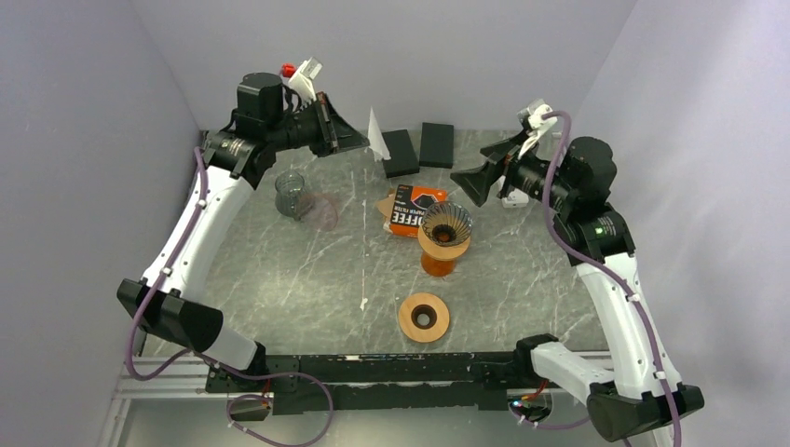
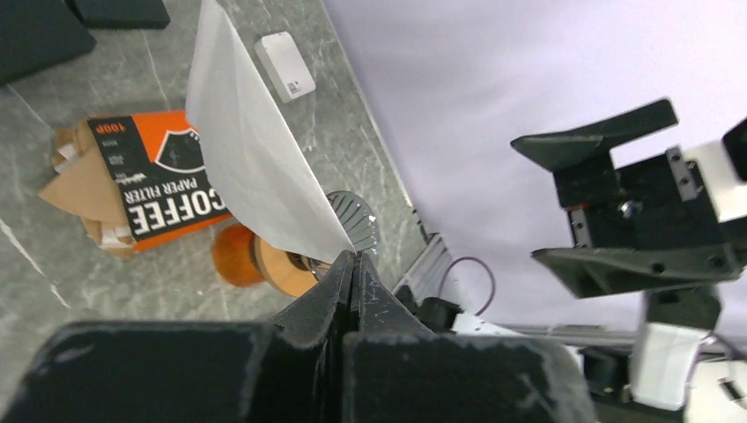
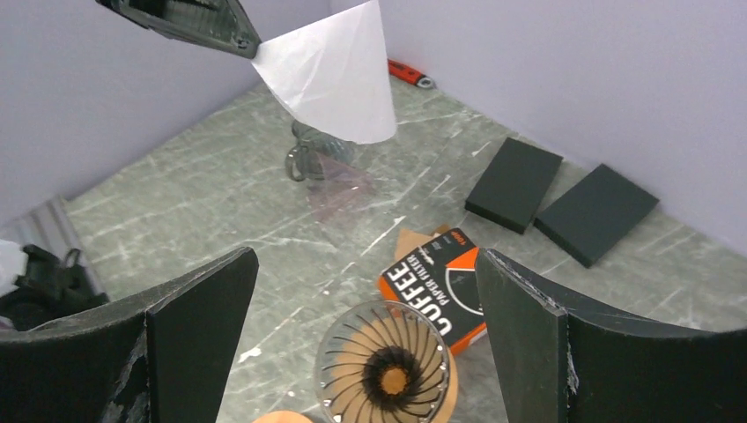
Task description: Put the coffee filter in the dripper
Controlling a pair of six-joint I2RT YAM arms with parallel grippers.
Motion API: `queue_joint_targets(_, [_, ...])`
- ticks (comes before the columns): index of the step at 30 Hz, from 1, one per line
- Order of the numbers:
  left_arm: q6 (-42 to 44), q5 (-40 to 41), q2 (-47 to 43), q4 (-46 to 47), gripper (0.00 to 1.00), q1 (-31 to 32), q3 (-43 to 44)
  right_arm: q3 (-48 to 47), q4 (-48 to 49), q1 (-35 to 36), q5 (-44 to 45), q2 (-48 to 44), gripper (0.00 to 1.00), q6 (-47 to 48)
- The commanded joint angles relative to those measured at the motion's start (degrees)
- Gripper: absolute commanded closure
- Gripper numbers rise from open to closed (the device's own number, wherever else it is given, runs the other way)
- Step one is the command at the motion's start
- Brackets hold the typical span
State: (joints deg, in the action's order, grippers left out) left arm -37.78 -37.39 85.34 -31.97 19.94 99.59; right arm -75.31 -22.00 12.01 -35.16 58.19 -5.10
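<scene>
My left gripper [image 1: 365, 142] is shut on the tip of a white paper coffee filter [image 1: 376, 136], held high at the back of the table. The filter also shows in the left wrist view [image 2: 251, 150] and the right wrist view [image 3: 335, 75]. The clear ribbed dripper [image 1: 445, 224] stands on an orange base at mid table; it also shows in the right wrist view [image 3: 386, 366]. My right gripper [image 1: 469, 182] is open and empty, above and to the right of the dripper, its fingers [image 3: 198, 304] on either side of it in the right wrist view.
An orange and black paper filter pack [image 1: 413, 209] lies behind the dripper. Two black blocks [image 1: 419, 147] lie at the back. A glass jug [image 1: 292, 194] with a pinkish lid beside it stands at the left. A wooden ring [image 1: 424, 317] lies near the front.
</scene>
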Motion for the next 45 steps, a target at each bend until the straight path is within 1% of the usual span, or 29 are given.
queue_joint_targets(1, [-15.37, 1.59, 1.22, -1.41, 1.00, -0.07, 2.65, 2.06, 4.58, 2.33, 5.26, -0.92, 0.00, 8.53])
queue_joint_targets(5, [-25.67, 0.40, 0.77, 2.48, 1.00, -0.01, 0.61, 2.66, 4.31, 4.36, 4.38, -0.36, 0.00, 13.83])
queue_joint_targets(9, [-32.68, -2.01, 0.74, 5.81, 1.00, 0.28, -0.34, 4.28, 5.85, 7.80, 7.06, 0.02, 0.00, 18.10])
queue_joint_targets(14, [-33.70, -2.90, 1.84, 4.20, 1.00, 1.78, 2.66, 8.40, 13.05, 12.08, 11.40, -0.64, 0.00, 20.96])
queue_joint_targets(17, [-36.73, -2.95, 1.07, 7.81, 1.00, 2.93, 0.80, 8.63, 15.44, 14.49, 12.18, 0.45, 0.00, 21.28])
queue_joint_targets(19, [-38.52, -2.90, 0.77, 10.11, 1.00, 3.71, -0.28, 8.80, 17.23, 15.57, 12.19, 1.28, 0.01, 20.28])
queue_joint_targets(22, [-38.64, -2.56, 1.15, 10.23, 1.00, 5.11, 0.38, 10.56, 21.69, 16.33, 12.44, 1.34, 0.03, 17.25])
queue_joint_targets(23, [-38.46, -2.50, 1.35, 10.06, 1.00, 5.57, 0.69, 11.40, 24.93, 16.45, 12.75, 1.19, 0.04, 15.43])
queue_joint_targets(26, [-38.55, -3.00, 1.84, 10.30, 1.00, 6.40, 1.25, 13.41, 28.70, 16.55, 13.38, 1.10, 0.09, 12.02])
queue_joint_targets(29, [-39.51, -3.34, 1.83, 11.52, 1.00, 6.66, 0.65, 13.37, 28.79, 16.64, 12.53, 1.69, 0.18, 10.90])
queue_joint_targets(32, [-40.42, -3.49, 1.60, 12.89, 1.00, 6.86, -0.16, 13.11, 27.82, 16.73, 13.45, 2.01, 0.28, 11.09])
queue_joint_targets(34, [-40.22, -3.49, 1.74, 12.53, 1.00, 6.94, 0.09, 13.09, 27.38, 16.73, 15.64, 1.89, 0.38, 10.75])
queue_joint_targets(39, [-40.70, -4.13, 2.02, 12.75, 1.00, 7.10, 0.41, 13.17, 27.10, 16.73, 16.19, 1.73, 0.45, 10.46])
queue_joint_targets(45, [-41.59, -4.41, 2.11, 14.02, 1.00, 7.47, 0.25, 12.80, 27.62, 16.77, 15.03, 2.50, 0.45, 9.65])
